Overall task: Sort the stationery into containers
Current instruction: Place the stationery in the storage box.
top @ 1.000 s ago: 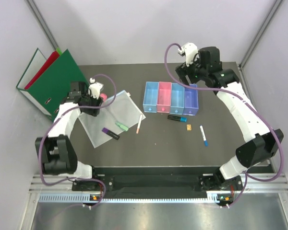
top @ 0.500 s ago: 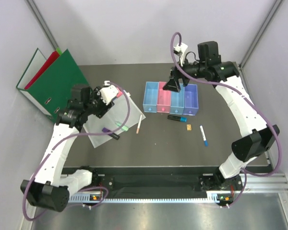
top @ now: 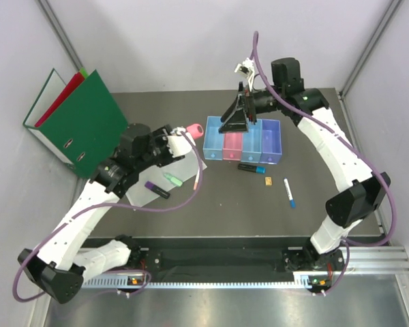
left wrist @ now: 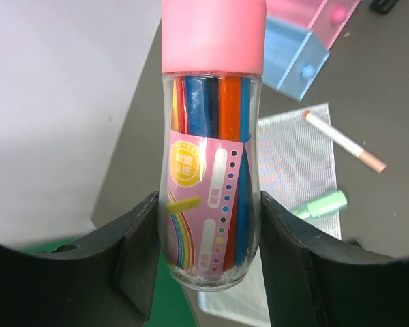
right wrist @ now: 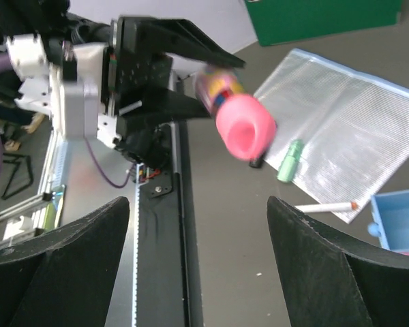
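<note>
Swung toward the bins (top: 243, 139), the left tool (left wrist: 208, 235) clamps the pink-capped tube (left wrist: 211, 41) between its jaws (right tool (right wrist: 199, 204) gapes wide).

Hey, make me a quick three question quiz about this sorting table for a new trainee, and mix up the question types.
1. True or false: the left gripper holds the pink-capped tube.
2. The green highlighter lies on: A) the clear sleeve; B) a ring binder; C) the purple bin.
3. Fill in: the right gripper's jaws are ____ and hold nothing.
Key: 1 true; 2 A; 3 open.
</note>
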